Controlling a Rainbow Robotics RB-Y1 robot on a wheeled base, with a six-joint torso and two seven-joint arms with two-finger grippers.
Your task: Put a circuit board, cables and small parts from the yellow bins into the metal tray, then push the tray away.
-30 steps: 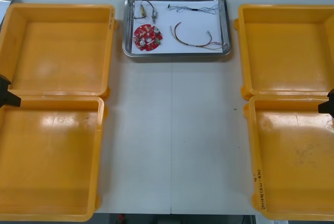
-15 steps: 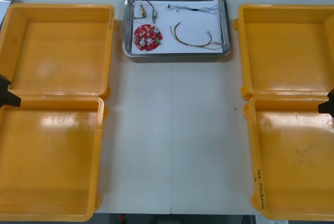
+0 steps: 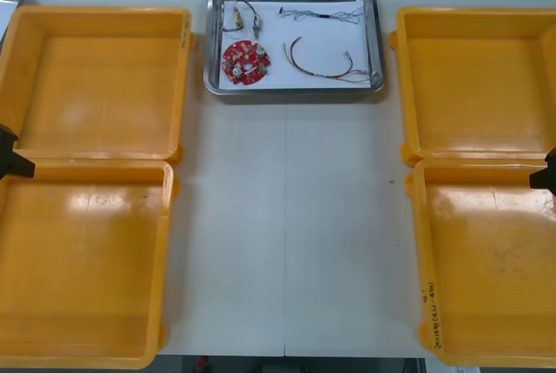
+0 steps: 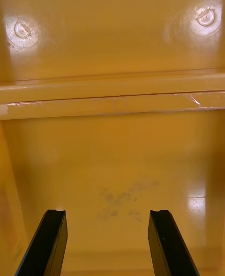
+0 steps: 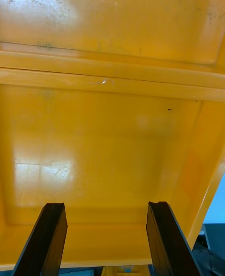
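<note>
Hovering over yellow bins (image 3: 95, 77) flanking the metal tray (image 3: 295, 91): left hand (image 5: 105, 205), right hand (image 4: 107, 212), both wide, empty. Front view crops both.

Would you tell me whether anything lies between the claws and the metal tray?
Nothing visible does. The left claw and right claw hang open over the yellow bins at the sides; only bare table lies before the metal tray.

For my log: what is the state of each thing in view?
Metal tray, loaded.
Circuit board, in the tray.
Cables, in the tray.
Small metal parts, in the tray.
Yellow bins, empty.
Left gripper, fingers open.
Right gripper, fingers open.
</note>
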